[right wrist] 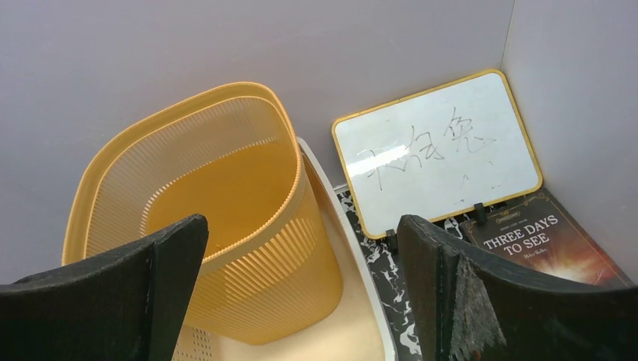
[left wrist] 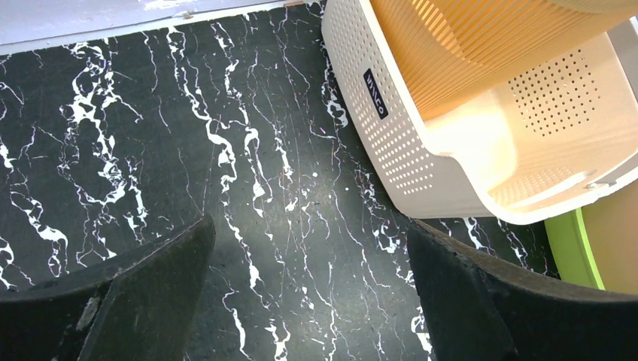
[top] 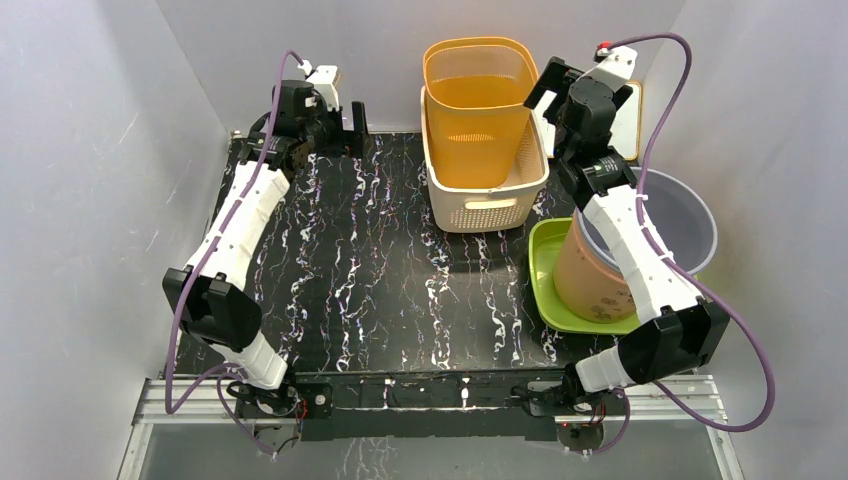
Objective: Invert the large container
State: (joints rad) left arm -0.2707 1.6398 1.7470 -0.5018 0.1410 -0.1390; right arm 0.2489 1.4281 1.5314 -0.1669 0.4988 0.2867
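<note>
Hovering spread near the bin (top: 478, 110), the right hand (right wrist: 301, 229) grips nothing; the bin stands upright in a basket (top: 487, 210) at 12 o'clock, unturned. Left hand (left wrist: 312, 233), 10 o'clock, likewise spread.

White links (top: 240, 215), black joints (top: 215, 310), purple cables (top: 689, 75), black tool fingers (left wrist: 143, 301)

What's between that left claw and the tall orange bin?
Bare black marble table, then the wall of the white basket holding the orange bin. The left wrist view shows it ahead of the left gripper.
</note>
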